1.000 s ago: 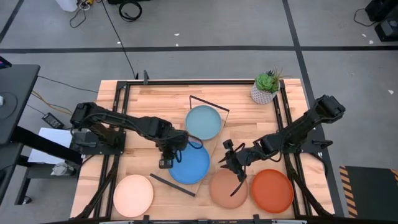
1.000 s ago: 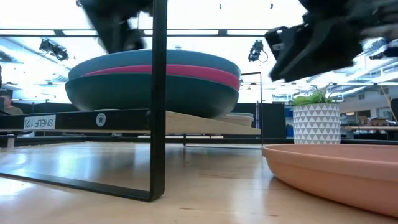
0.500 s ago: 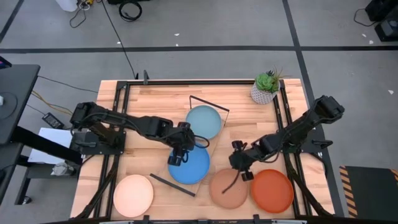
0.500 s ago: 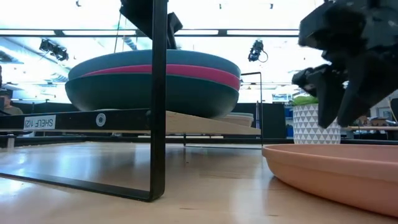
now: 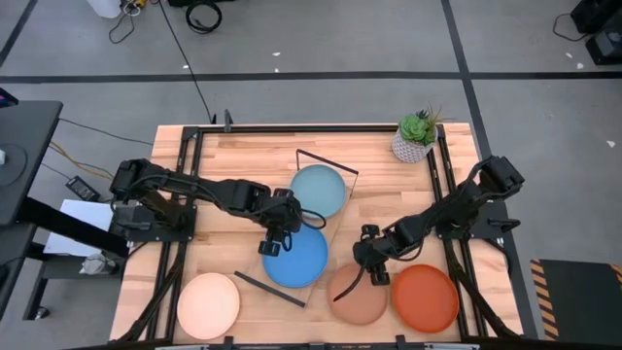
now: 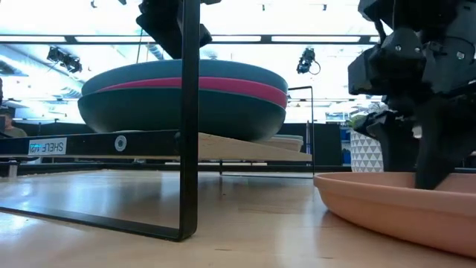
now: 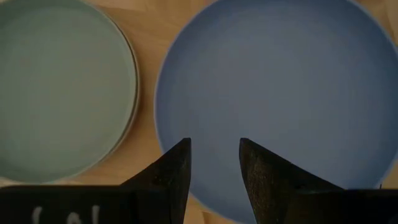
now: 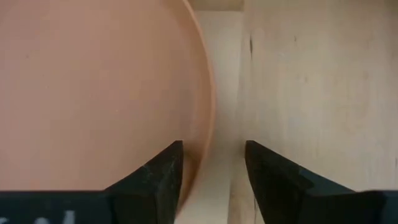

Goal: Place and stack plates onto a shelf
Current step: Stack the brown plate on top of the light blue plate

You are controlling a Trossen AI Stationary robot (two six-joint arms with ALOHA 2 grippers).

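Nearest the front edge of the counter lie three plates: the pale cream plate at the left, the tan plate and the orange-red plate at the right. Down at the tan plate's rim is the right tool, its fingers parted with one over the plate and one outside the rim, not closed on it. Farther back, the left tool hangs over the bright blue plate, fingers slightly apart and holding nothing. That plate tops a stack on the shelf, beside the light blue plate. A potted plant stands at the far right corner.
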